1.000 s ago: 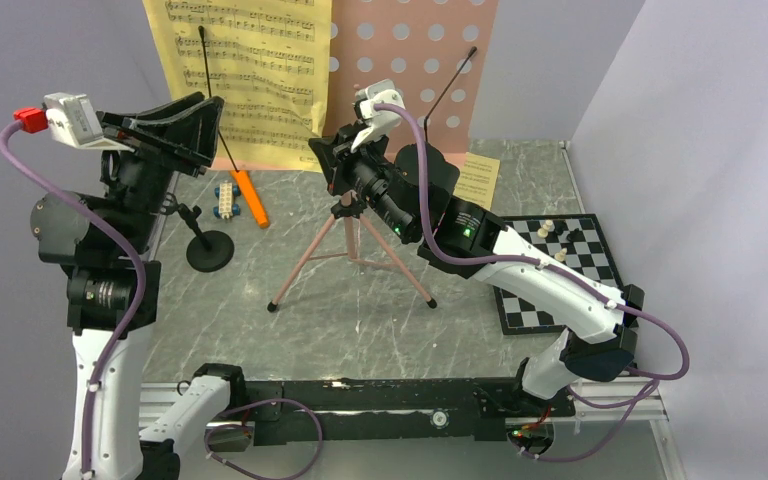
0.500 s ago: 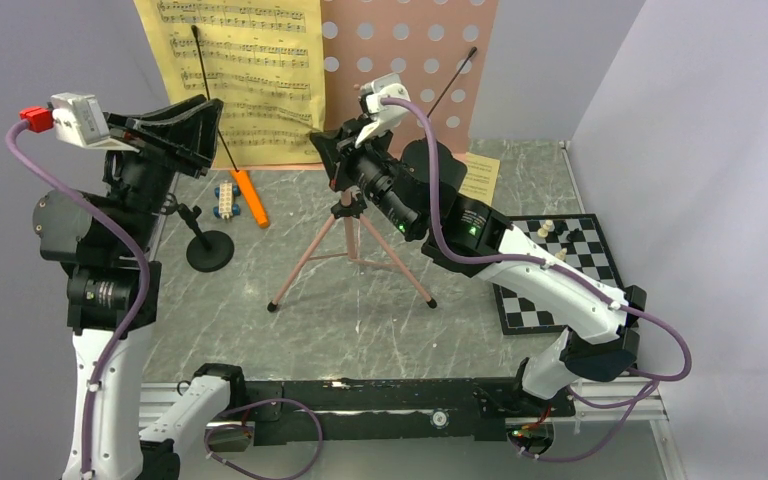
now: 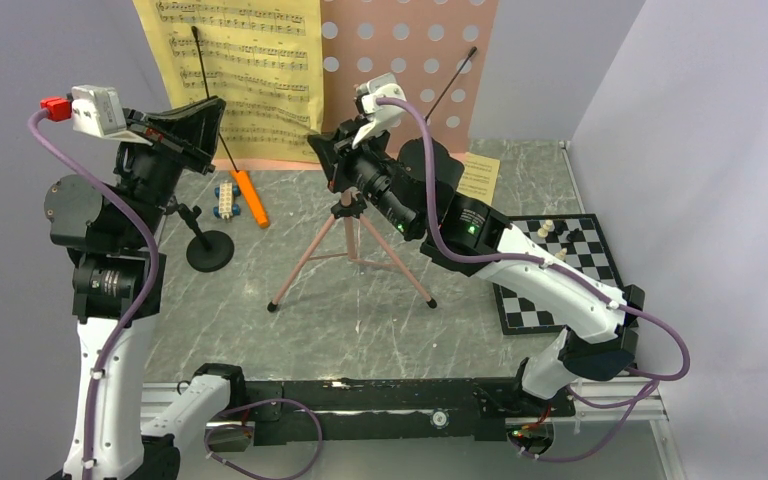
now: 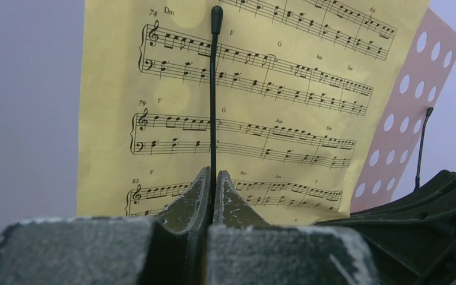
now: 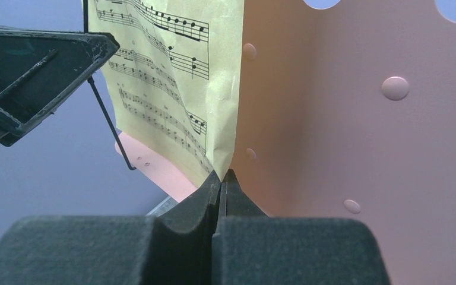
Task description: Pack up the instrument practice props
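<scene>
The pink hole-punched music stand [image 3: 410,60] stands on tripod legs [image 3: 350,250] at the back. A yellow sheet-music page [image 3: 250,60] lies against its left half. My left gripper [image 3: 215,115] is shut on the stand's thin black page-holder wire [image 4: 213,89], which runs up from between the fingertips [image 4: 202,190]. My right gripper [image 3: 320,150] is shut on the page's lower right corner [image 5: 222,160], in front of the pink panel [image 5: 332,119]. An orange microphone [image 3: 251,197] and a black round-based mic stand [image 3: 209,250] are on the table at the left.
Small blue-and-white blocks [image 3: 225,198] lie beside the microphone. A chessboard with pieces [image 3: 560,265] sits at the right. Another yellow page [image 3: 478,178] lies behind the right arm. A second page-holder wire [image 3: 452,85] crosses the stand's right half. Walls close in the back and right.
My left gripper has shut on the page-holder wire and the left arm has shifted slightly right. The yellow page slid a little leftward. The right gripper stayed shut on the page's corner.
</scene>
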Robot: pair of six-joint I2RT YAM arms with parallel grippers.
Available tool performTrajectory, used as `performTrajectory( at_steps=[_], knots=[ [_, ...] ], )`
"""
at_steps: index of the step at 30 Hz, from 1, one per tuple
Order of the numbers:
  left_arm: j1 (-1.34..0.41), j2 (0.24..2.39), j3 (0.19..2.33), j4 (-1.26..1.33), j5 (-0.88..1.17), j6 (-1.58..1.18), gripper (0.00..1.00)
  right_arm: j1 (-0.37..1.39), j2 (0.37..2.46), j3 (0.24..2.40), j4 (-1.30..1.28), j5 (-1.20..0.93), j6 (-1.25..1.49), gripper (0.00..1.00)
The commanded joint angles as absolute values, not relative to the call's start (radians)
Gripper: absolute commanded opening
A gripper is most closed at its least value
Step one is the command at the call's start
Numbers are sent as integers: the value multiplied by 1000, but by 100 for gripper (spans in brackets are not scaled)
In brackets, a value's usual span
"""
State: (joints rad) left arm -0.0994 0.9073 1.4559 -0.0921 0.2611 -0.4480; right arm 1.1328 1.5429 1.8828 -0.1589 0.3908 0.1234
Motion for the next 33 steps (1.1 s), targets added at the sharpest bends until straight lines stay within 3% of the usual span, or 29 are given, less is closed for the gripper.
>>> performTrajectory(
  at_steps=[1, 20, 29, 33],
  knots=[
    [-100, 883, 1446, -36, 295, -431, 0, 1128, 1544, 1924, -137, 391, 123, 0],
    [-100, 822, 1392, 68, 336, -448, 0, 1124, 1431, 1883, -123, 461, 86, 0],
    [-100, 826, 1384, 63, 317, -446, 0, 1124, 1261, 1798, -150, 496, 57, 0],
    [-100, 829, 1370, 48, 285, -428, 0, 1124, 1118, 1705, -154, 391, 25, 0]
  ],
)
